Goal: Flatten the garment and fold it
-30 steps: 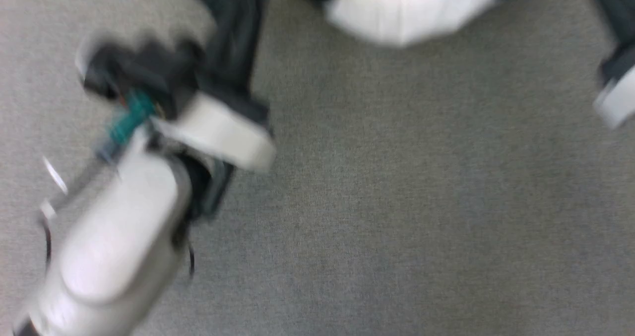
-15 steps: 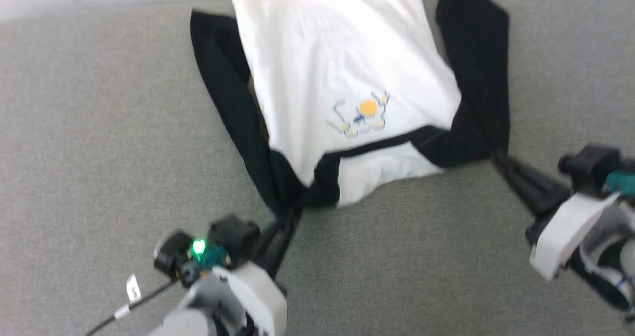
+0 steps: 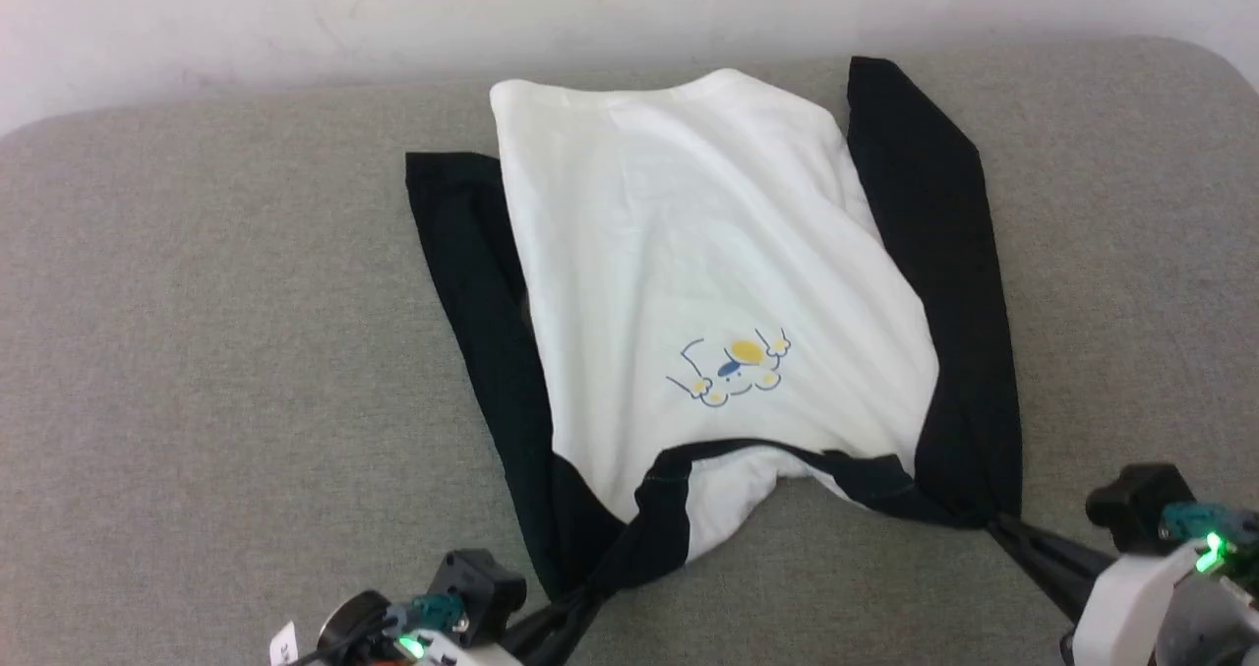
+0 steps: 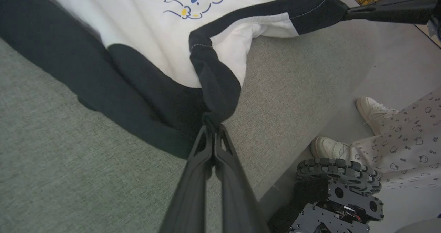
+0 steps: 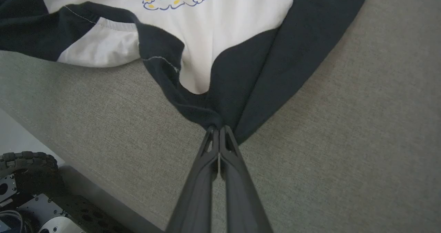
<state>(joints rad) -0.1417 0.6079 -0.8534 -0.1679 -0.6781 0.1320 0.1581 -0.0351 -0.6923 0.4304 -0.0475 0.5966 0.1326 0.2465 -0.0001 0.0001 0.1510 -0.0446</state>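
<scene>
The T-shirt (image 3: 708, 282) lies spread on the grey cushion (image 3: 197, 351), collar near, hem toward the far wall (image 3: 295, 17). The left gripper (image 3: 588, 595) and right gripper (image 3: 995, 521) are each closed tight on a near black shoulder. A person's white shoes (image 4: 330, 148) and a wheel (image 4: 339, 171) sit off the near edge. The head camera has tilted up since half a second ago; both grips are unchanged.

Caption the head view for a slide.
The left fingers and right fingers pinch the T-shirt by its black shoulders on a grey cushion.

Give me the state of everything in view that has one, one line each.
garment: print side up on the grey cushion, wrinkled, unfolded, neck toward the robot.
left gripper: shut on the garment's black shoulder fabric.
right gripper: shut on the garment's other black shoulder.
</scene>
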